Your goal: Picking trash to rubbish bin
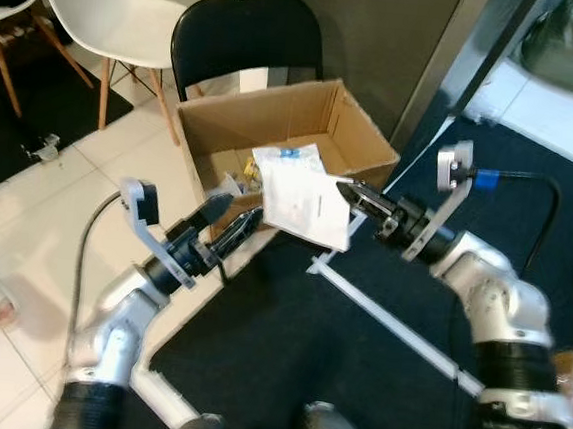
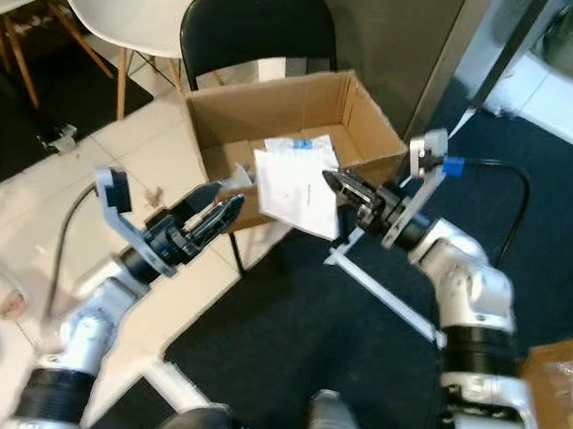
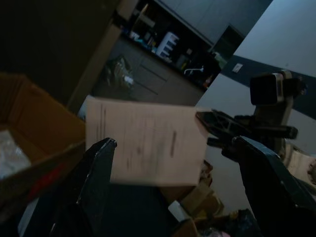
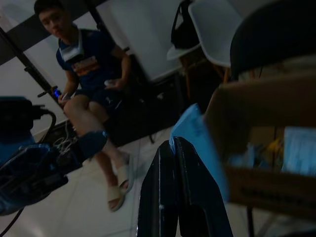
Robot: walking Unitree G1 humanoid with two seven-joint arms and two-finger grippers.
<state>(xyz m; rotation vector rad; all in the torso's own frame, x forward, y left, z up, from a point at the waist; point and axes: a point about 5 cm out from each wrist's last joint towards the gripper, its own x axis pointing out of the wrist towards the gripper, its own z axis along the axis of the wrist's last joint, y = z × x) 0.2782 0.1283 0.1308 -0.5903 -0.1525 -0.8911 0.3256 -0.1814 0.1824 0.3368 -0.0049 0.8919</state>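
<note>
Right gripper (image 1: pixel 350 191) fingers pinching paper sheet (image 1: pixel 302 206) over cardboard box (image 1: pixel 358 141), left gripper (image 1: pixel 232 218) fingers spread, black chair (image 1: pixel 247 30) behind

Both eye views bright, even indoor light, soft shadows. White floor tiles (image 1: pixel 37 203) shine pale, a bit washed out. Dark carpet (image 1: pixel 354 361) soaks up light. Slight blur all over; sheet of paper (image 1: pixel 303 201) looks white, print too fuzzy to read. Edges bend a little. Both wrist views dim, murky. Left wrist view: black fingers (image 3: pixel 96 168) big, fuzzy up close. Right wrist view: person (image 4: pixel 91 79) sitting, dark, soft.
</note>
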